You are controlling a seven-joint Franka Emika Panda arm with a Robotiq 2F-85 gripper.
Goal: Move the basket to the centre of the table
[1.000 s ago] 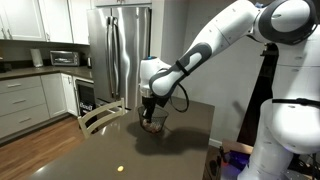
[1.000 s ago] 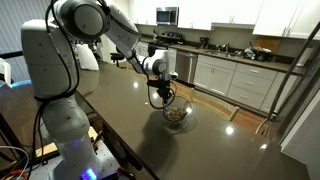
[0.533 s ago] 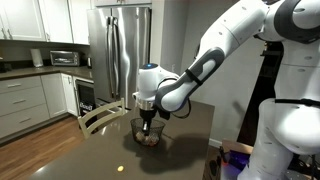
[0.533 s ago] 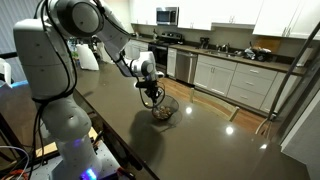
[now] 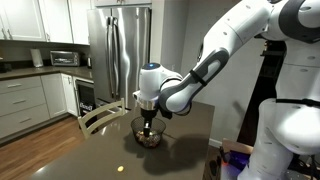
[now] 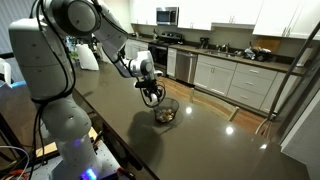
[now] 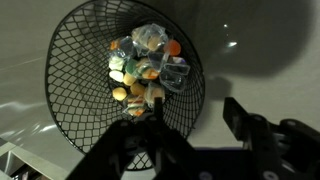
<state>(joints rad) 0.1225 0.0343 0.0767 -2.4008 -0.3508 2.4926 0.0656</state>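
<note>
Wire rim of the basket lies between the spread fingers.

In the wrist view, the near rim of the basket disappears behind the dark, blurred jaws, which the picture's lower edge cuts off. They do not pinch the wire. The mixed bits inside are clear plastic pieces and round orange, yellow and green items. In both exterior views the basket shows its contents only as a heap of small bits. The arm runs off the top edge.
</note>
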